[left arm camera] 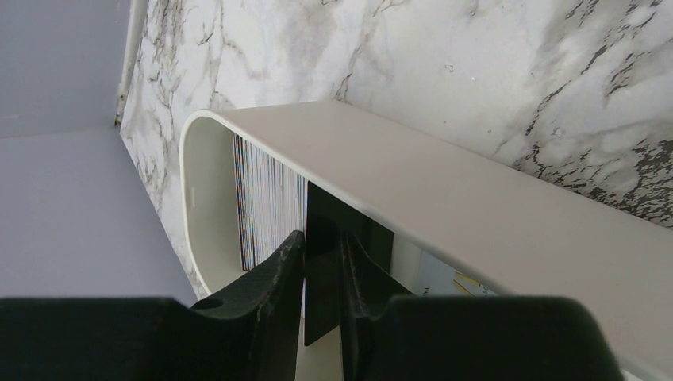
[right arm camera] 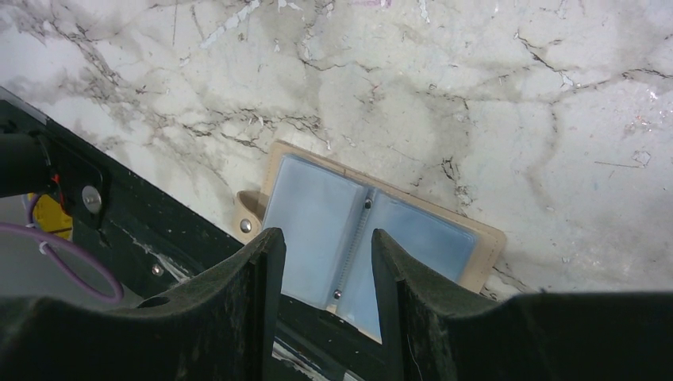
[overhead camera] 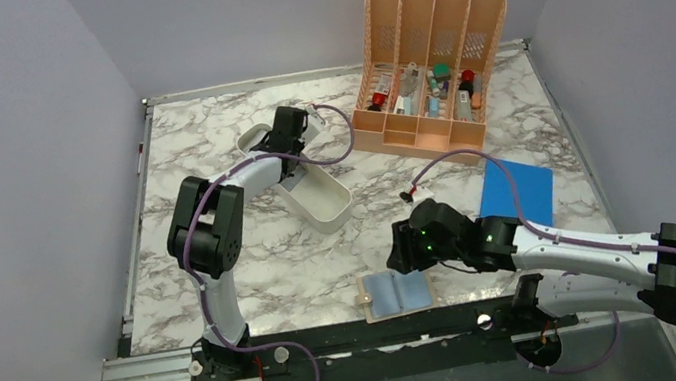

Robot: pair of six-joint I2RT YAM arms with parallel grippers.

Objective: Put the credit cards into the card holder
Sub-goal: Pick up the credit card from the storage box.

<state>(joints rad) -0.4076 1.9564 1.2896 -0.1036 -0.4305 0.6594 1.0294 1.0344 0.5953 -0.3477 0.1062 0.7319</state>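
Note:
Several credit cards stand on edge inside a long white tray (left arm camera: pixel 476 206): a black one (left arm camera: pixel 353 230), a stack of many seen edge-on and a pale one (left arm camera: pixel 444 282). My left gripper (left arm camera: pixel 321 234) reaches into the tray (overhead camera: pixel 326 207) at the back left. Its jaws are a narrow gap apart on either side of the black card. The card holder (overhead camera: pixel 397 292) lies open at the table's near edge, blue-grey pockets up, tan border and snap tab showing (right arm camera: pixel 317 214). My right gripper (right arm camera: pixel 325 233) hovers just above it, open, nothing between its fingers.
A peach slotted organizer (overhead camera: pixel 427 66) with small items stands at the back right. A flat bright-blue rectangle (overhead camera: pixel 516 189) lies behind the right arm. A black mounting rail (overhead camera: pixel 336 337) runs along the near edge, just under the card holder. Grey walls enclose the table.

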